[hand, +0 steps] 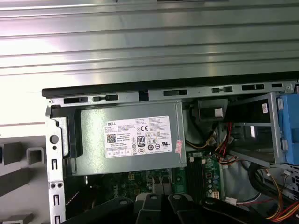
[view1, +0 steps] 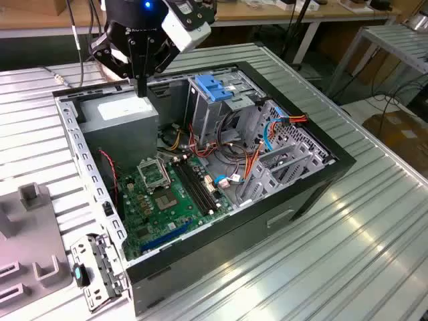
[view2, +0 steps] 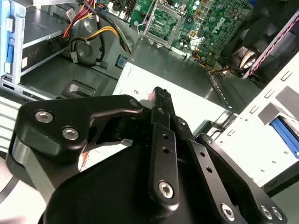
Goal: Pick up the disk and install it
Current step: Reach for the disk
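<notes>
Over the open computer case point(view1: 267, 221) on the worktop point(view1: 334, 267), the gripper point(view1: 140, 92) hangs closed and empty just above the grey power supply box point(view1: 120, 110); where the disk lies I cannot tell, so the search seems best done high, clear of the loose cables point(view1: 253, 160).

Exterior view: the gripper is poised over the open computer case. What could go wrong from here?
1. The gripper hangs right over the power supply. A straight descent here would likely strike the supply's metal housing.
2. Loose red, orange and blue cables crowd the space beside the drive cage. Anything moved through there could snag them or pull on a connector.
</notes>
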{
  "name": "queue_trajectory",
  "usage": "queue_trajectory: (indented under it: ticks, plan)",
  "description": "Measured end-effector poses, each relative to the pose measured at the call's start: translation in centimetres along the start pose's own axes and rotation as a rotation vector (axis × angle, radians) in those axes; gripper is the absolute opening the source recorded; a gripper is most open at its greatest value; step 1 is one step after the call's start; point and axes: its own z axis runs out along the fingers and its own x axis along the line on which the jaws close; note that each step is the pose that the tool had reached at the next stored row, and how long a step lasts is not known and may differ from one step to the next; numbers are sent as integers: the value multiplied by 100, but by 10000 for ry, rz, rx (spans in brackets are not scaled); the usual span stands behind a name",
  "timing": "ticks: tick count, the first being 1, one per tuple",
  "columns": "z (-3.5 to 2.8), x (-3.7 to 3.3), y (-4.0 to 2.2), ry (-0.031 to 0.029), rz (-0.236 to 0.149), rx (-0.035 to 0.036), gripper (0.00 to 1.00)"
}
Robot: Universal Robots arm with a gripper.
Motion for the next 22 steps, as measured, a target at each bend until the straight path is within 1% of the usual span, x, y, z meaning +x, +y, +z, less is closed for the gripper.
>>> queue_trajectory:
  ticks: [7,21,22]
  plan:
    - [0,1,0,0,0,1,11]
    - [-1,29,-2,0,-1,0,11]
    - [-2,59,-4,1,0,1,11]
